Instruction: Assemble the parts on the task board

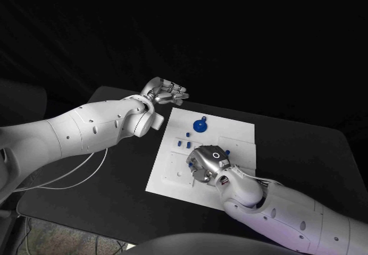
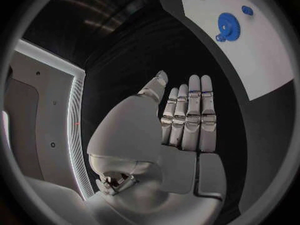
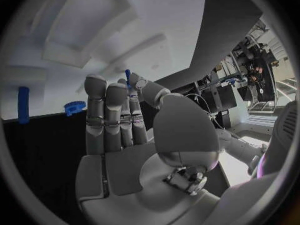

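Task board (image 1: 230, 133), a white plate, lies in the middle of the black table (image 1: 322, 154), tilted so its far corner points right. On its far part sits a blue gear (image 1: 200, 126), and a few small blue pegs (image 1: 183, 142) stand nearer, left of centre. The right hand (image 1: 210, 162) rests over the board's near middle, palm down; in the right wrist view it pinches a thin blue pin (image 3: 127, 76) between thumb and a fingertip, the other fingers straight and close together. The left hand (image 1: 162, 91) hovers above the table just beyond the board's far left corner, holding nothing, its fingers extended.
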Controlling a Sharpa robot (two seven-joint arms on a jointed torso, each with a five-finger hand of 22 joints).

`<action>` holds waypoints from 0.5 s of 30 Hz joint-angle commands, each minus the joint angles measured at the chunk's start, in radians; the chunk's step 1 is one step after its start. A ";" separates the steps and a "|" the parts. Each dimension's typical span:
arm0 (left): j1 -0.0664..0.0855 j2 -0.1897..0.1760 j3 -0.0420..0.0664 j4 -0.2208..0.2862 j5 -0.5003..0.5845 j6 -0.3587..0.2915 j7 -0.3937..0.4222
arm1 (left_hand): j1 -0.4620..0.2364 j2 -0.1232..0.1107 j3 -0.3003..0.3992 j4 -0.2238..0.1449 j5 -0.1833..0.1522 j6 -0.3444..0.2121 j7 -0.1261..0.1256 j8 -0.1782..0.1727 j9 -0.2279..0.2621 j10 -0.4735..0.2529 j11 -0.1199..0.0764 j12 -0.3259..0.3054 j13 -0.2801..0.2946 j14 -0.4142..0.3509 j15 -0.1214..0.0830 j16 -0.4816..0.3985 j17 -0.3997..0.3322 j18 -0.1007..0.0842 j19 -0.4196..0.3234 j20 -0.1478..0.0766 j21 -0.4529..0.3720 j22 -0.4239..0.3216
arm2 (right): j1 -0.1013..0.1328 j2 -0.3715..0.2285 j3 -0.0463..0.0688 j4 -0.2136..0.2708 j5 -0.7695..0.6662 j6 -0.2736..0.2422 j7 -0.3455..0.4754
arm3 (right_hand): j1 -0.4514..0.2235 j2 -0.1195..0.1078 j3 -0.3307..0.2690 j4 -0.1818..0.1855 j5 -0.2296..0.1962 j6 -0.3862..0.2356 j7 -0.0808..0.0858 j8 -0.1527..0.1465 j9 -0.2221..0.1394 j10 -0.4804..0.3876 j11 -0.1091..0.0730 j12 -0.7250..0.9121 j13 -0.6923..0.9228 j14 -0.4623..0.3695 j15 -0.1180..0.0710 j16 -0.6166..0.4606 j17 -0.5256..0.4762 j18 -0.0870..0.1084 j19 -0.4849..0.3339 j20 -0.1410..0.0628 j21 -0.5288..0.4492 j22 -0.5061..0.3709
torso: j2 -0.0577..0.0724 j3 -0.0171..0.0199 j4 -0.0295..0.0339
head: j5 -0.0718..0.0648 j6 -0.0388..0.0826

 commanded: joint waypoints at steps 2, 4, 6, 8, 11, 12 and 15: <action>0.001 0.002 0.001 0.002 0.002 0.019 0.004 | 0.005 0.003 -0.001 -0.002 -0.001 0.002 0.003 -0.004 0.000 -0.004 0.000 0.002 -0.001 -0.006 0.004 -0.003 -0.001 -0.010 0.004 0.001 0.004 -0.001 | -0.005 0.007 -0.010 -0.010 -0.021 0.054 -0.018 | 0.008 0.002 0.005 0.002 0.007 0.009 -0.001 0.003 0.000 0.004 -0.002 0.004 0.001 -0.002 -0.008 0.003 0.000 0.016 0.044 -0.007 0.003 0.001 | 0.000 0.0005 0.0008 | 0.002 -0.002; 0.001 0.002 0.001 0.002 0.002 0.021 0.004 | 0.005 0.003 -0.001 -0.002 -0.001 0.002 0.003 -0.004 0.000 -0.004 0.000 0.002 -0.001 -0.006 0.004 -0.003 -0.001 -0.010 0.004 0.001 0.004 -0.001 | -0.005 0.009 -0.012 -0.012 -0.021 0.057 -0.019 | 0.009 0.002 0.005 0.002 0.006 0.008 -0.001 0.003 0.000 0.004 -0.002 0.004 0.001 -0.002 -0.008 0.002 0.000 0.016 0.043 -0.006 0.002 0.002 | 0.000 0.0006 0.0003 | 0.002 -0.003; 0.001 0.002 0.001 0.002 0.002 0.022 0.004 | 0.005 0.003 -0.001 -0.002 -0.001 0.002 0.003 -0.004 0.000 -0.004 0.000 0.002 -0.001 -0.006 0.004 -0.003 -0.001 -0.010 0.004 0.001 0.004 -0.001 | -0.005 0.010 -0.014 -0.013 -0.021 0.059 -0.020 | 0.009 0.002 0.005 0.002 0.006 0.008 -0.001 0.003 0.000 0.004 -0.002 0.004 0.001 -0.002 -0.008 0.002 0.000 0.016 0.043 -0.006 0.002 0.002 | 0.000 0.0006 0.0000 | 0.002 -0.004; 0.001 0.002 0.001 0.002 0.002 0.023 0.003 | 0.005 0.005 -0.001 -0.002 -0.002 0.002 0.003 -0.004 0.000 -0.005 0.000 0.001 -0.001 -0.006 0.004 -0.003 -0.001 -0.010 0.004 0.001 0.004 -0.002 | -0.005 0.011 -0.015 -0.014 -0.021 0.060 -0.021 | 0.009 0.002 0.005 0.002 0.006 0.008 -0.001 0.003 0.000 0.004 -0.002 0.004 0.001 -0.002 -0.008 0.002 0.000 0.016 0.043 -0.006 0.002 0.002 | 0.000 0.0005 -0.0008 | 0.004 -0.006; 0.001 0.002 0.001 0.002 0.002 0.025 0.003 | 0.005 0.005 -0.002 -0.002 -0.003 0.002 0.003 -0.004 0.000 -0.006 0.000 0.001 -0.001 -0.006 0.004 -0.003 -0.001 -0.010 0.004 0.001 0.004 -0.002 | -0.005 0.012 -0.016 -0.014 -0.021 0.060 -0.022 | 0.009 0.002 0.005 0.002 0.006 0.008 -0.001 0.003 0.000 0.004 -0.002 0.004 0.001 -0.002 -0.008 0.002 0.000 0.016 0.043 -0.006 0.002 0.002 | 0.000 0.0007 -0.0014 | 0.005 -0.006; 0.001 0.002 0.001 0.003 0.002 0.026 0.003 | 0.005 0.005 -0.002 -0.002 -0.003 0.002 0.003 -0.004 0.000 -0.006 0.000 0.001 -0.001 -0.006 0.004 -0.003 -0.001 -0.010 0.004 0.001 0.004 -0.002 | -0.005 0.012 -0.016 -0.014 -0.020 0.060 -0.022 | 0.009 0.002 0.005 0.002 0.006 0.008 -0.001 0.003 0.000 0.004 -0.002 0.004 0.001 -0.002 -0.008 0.002 0.000 0.016 0.043 -0.006 0.002 0.002 | 0.000 0.0007 -0.0012 | 0.005 -0.006; 0.001 0.001 0.001 0.003 0.002 0.027 0.002 | 0.005 0.005 -0.002 -0.002 -0.003 0.002 0.003 -0.004 0.000 -0.006 0.000 0.001 -0.001 -0.006 0.004 -0.003 -0.001 -0.010 0.004 0.001 0.004 -0.002 | -0.005 0.012 -0.017 -0.014 -0.020 0.058 -0.022 | 0.009 0.002 0.005 0.002 0.006 0.008 -0.001 0.003 0.000 0.004 -0.002 0.004 0.001 -0.002 -0.008 0.002 0.000 0.016 0.043 -0.006 0.002 0.002 | 0.000 0.0010 0.0000 | 0.004 -0.007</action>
